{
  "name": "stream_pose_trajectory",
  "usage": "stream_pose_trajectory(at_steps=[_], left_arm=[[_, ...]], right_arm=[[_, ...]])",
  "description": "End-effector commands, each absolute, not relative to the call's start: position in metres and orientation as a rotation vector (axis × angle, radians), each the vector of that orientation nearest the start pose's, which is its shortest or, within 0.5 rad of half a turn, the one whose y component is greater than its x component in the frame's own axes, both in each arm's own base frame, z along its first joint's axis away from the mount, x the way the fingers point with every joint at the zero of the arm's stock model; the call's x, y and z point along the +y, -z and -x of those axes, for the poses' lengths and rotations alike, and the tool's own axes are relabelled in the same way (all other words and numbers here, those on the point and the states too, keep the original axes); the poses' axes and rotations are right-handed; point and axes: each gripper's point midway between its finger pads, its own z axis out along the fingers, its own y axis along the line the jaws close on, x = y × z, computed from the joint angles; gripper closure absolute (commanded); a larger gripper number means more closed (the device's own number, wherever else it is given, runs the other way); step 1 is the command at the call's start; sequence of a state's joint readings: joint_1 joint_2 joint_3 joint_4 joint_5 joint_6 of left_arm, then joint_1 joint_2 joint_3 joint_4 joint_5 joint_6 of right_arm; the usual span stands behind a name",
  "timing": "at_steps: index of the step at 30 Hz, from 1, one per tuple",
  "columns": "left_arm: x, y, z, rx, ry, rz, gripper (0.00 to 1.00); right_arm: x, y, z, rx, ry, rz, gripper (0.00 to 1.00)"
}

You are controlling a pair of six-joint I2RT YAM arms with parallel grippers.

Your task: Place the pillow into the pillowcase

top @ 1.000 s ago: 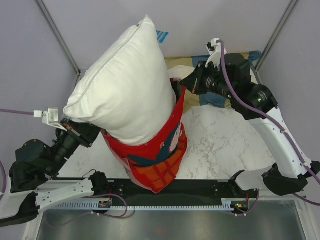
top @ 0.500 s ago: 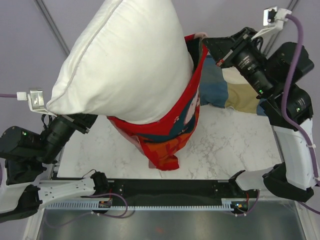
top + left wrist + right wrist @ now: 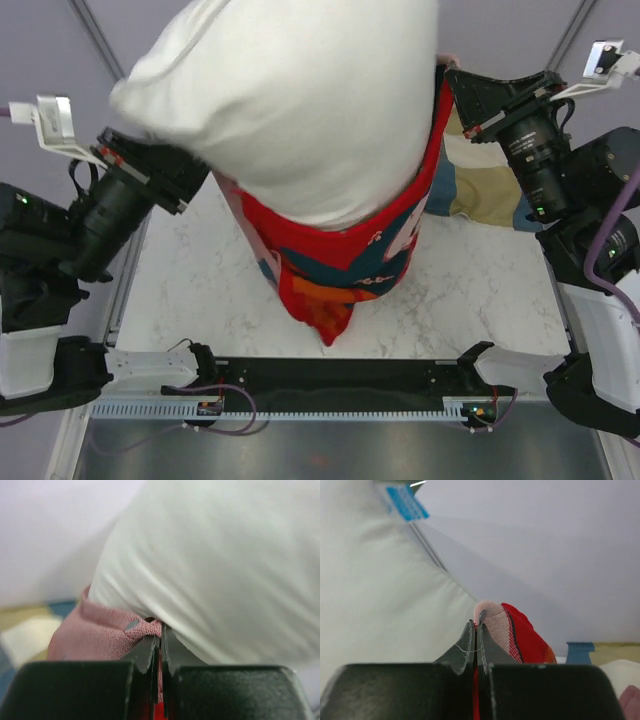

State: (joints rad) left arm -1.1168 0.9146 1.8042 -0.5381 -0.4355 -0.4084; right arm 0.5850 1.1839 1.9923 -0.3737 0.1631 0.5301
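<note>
The plump white pillow (image 3: 290,100) stands high in the top view, its lower end sunk in the red printed pillowcase (image 3: 340,255), which hangs off the marble table with its bottom corner dangling. My left gripper (image 3: 200,185) is shut on the case's left rim; in the left wrist view the pink fabric (image 3: 100,637) is pinched at my left gripper (image 3: 160,640), with the pillow (image 3: 225,570) bulging above. My right gripper (image 3: 455,85) is shut on the right rim; the right wrist view shows my right gripper (image 3: 477,630) pinching the pillowcase (image 3: 520,640) next to the pillow (image 3: 380,605).
A blue, tan and cream checked cloth (image 3: 480,190) lies at the table's back right, partly behind the hanging case. The marble table (image 3: 200,300) ends at a black rail (image 3: 330,375) along the near edge. Grey walls with metal poles stand at the back.
Both arms have lifted the case rim upward and apart, raising pillow and case higher toward the camera. The case's lower end has come off the table, and the pillow sits deeper in it.
</note>
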Motion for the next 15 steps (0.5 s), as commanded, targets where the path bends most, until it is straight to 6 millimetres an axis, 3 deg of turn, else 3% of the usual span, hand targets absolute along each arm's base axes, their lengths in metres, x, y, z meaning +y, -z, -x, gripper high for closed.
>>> stream_pose_trajectory(at_steps=[1,2,3,6,7,8,9,10,11,12,13,15], left_arm=[[-0.122,-0.719,-0.108,0.989,1.191,-0.06,0.98],[-0.116,-0.74,-0.105,0.946,1.205,-0.043,0.98],[-0.117,-0.74,-0.106,0.952,1.195,-0.048,0.98],[-0.11,-0.72,-0.113,1.002,1.164,-0.003,0.98],[-0.136,-0.683,-0.135,1.112,1.097,-0.004,0.98],[-0.132,-0.668,-0.137,1.128,1.084,0.019,0.98],[-0.104,-0.668,-0.126,1.067,1.128,0.083,0.98],[-0.124,-0.621,-0.143,1.169,1.068,0.086,0.98],[-0.123,-0.604,-0.145,1.188,1.07,0.112,0.98],[-0.107,-0.595,-0.139,1.175,1.106,0.162,0.98],[-0.119,-0.565,-0.148,1.235,1.072,0.167,0.98],[-0.118,-0.553,-0.149,1.247,1.072,0.177,0.98]], right_arm=[[0.151,-0.648,-0.264,1.12,-0.864,-0.172,1.0],[0.15,-0.652,-0.263,1.104,-0.862,-0.175,1.0],[0.147,-0.659,-0.261,1.087,-0.863,-0.181,1.0],[0.126,-0.704,-0.235,0.974,-0.871,-0.194,1.0],[0.111,-0.732,-0.214,0.891,-0.887,-0.2,1.0],[0.102,-0.745,-0.203,0.845,-0.885,-0.208,1.0],[0.092,-0.758,-0.191,0.8,-0.875,-0.208,1.0],[0.074,-0.78,-0.167,0.709,-0.885,-0.222,1.0],[0.065,-0.79,-0.156,0.666,-0.88,-0.223,1.0],[0.054,-0.797,-0.144,0.625,-0.868,-0.237,1.0],[0.039,-0.808,-0.125,0.556,-0.871,-0.249,1.0],[0.027,-0.812,-0.114,0.519,-0.869,-0.272,1.0]])
